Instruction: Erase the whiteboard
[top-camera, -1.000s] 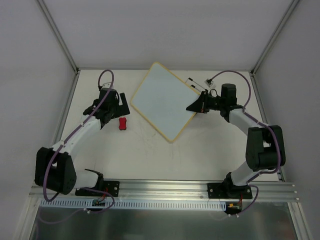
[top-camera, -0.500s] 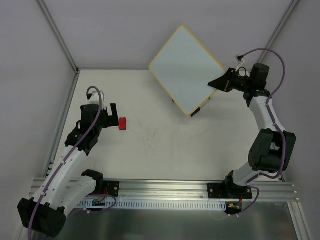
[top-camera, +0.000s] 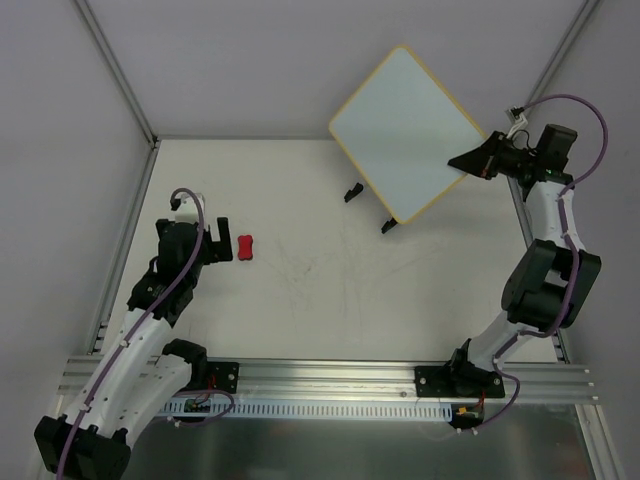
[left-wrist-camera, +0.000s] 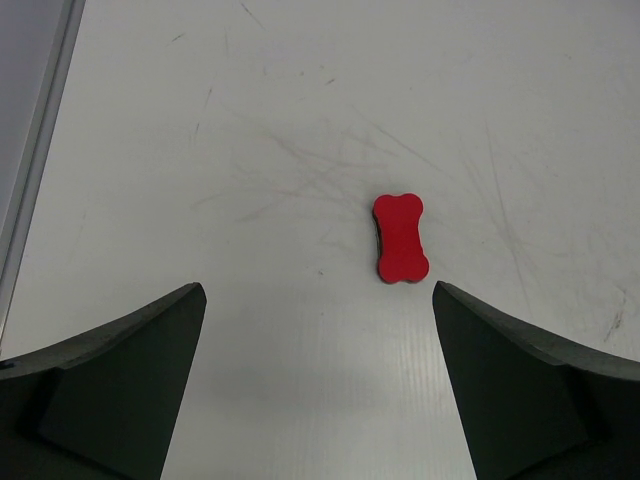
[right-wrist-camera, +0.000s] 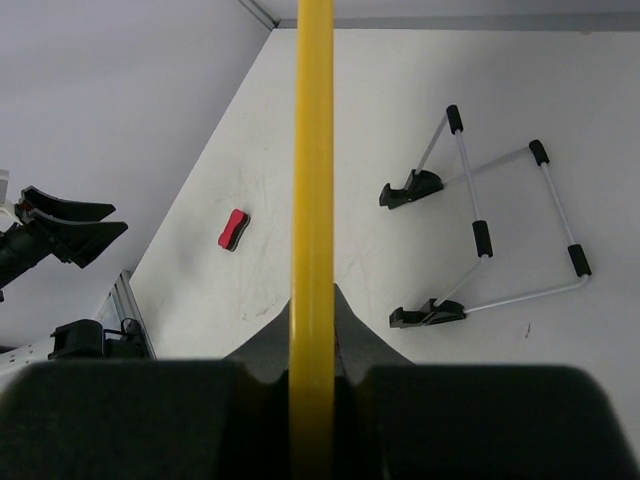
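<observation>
Right gripper (top-camera: 472, 160): jaws closed down to the thickness of the whiteboard (top-camera: 405, 130), clamped on its frame at the right-hand corner. In the right wrist view the frame runs edge-on as a narrow yellow-tan strip straight up between the two black fingers, and both fingers press against it.

Left gripper (left-wrist-camera: 318, 290): jaws spread wide with nothing between the pads. Fingers are matte black and wedge-shaped. They sit well above the table (left-wrist-camera: 250, 150), in contact with nothing I can see.

Whiteboard: held in the air over the far right of the table, tilted, and seen as a diamond from the top camera. It is square with rounded corners and has a smooth pale white face and a thin tan wooden rim. It touches only the right gripper.

Stand (right-wrist-camera: 482, 238): on the table below the board and apart from it. It is a thin bright wire frame with short black sleeves on the rods and two black wedge feet.

Eraser (left-wrist-camera: 400, 238): a small red block with a bone-shaped outline and a dark underside. It lies flat on the table ahead of the left fingers, nearer the right-hand one, touching neither.

Table: matte white, finely ribbed, marked with faint grey scuffs and scratches.
</observation>
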